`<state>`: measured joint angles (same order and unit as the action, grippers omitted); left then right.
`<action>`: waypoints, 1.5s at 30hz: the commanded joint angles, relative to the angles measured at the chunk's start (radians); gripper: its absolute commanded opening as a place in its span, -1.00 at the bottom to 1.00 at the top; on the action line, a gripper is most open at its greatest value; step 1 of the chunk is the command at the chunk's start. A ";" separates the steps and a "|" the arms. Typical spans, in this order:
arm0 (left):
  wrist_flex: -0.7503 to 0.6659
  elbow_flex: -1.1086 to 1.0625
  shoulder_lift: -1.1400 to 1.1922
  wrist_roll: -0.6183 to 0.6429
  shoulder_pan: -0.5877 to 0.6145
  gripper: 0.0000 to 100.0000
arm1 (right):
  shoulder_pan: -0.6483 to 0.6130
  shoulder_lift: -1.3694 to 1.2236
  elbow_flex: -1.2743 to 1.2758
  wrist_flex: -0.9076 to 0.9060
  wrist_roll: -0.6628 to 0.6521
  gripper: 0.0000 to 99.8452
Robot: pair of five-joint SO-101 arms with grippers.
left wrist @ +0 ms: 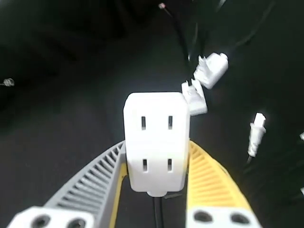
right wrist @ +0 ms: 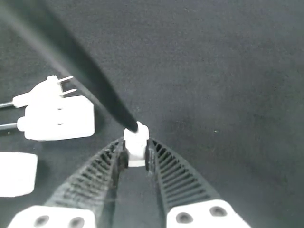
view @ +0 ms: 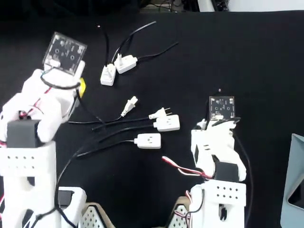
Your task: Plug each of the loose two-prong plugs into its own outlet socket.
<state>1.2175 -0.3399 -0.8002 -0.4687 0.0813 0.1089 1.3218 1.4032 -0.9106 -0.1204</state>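
Note:
My left gripper (left wrist: 154, 164) is shut on a white outlet block (left wrist: 155, 142) that faces the camera with two pairs of slots, held between a grey and a yellow finger (left wrist: 213, 185). Its arm (view: 42, 104) stands at the table's left. My right gripper (right wrist: 137, 154) is shut on a small white plug (right wrist: 137, 141) whose black cord (right wrist: 71, 61) runs away from it. That arm (view: 216, 152) stands at the front right. Beside it lie a two-prong plug (right wrist: 45, 91) (view: 159, 113) and an outlet block (right wrist: 57, 118) (view: 167, 123). A loose plug (view: 129, 105) (left wrist: 256, 133) lies mid-table.
Another outlet block (view: 148, 140) lies nearer the front. Two white outlet blocks with plugs in them lie at the back with black cords trailing off. Cords cross the black cloth (view: 256, 61) between the arms. A grey object (view: 294, 185) stands at the right edge.

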 commanded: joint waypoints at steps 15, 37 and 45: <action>0.138 -0.529 -0.048 0.058 -0.404 -0.94 | -0.054 0.013 -0.012 -0.005 0.005 -0.98; -0.247 -0.906 -0.035 0.066 -0.440 -0.94 | -0.054 0.013 -0.013 -0.005 0.005 -0.98; -0.284 -0.892 0.032 0.069 -0.406 -0.94 | -0.054 0.013 -0.013 -0.005 0.005 -0.98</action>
<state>0.9505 -1.2620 -0.8170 -0.4104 -0.3422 0.0690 1.3218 1.4032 -0.9106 -0.1220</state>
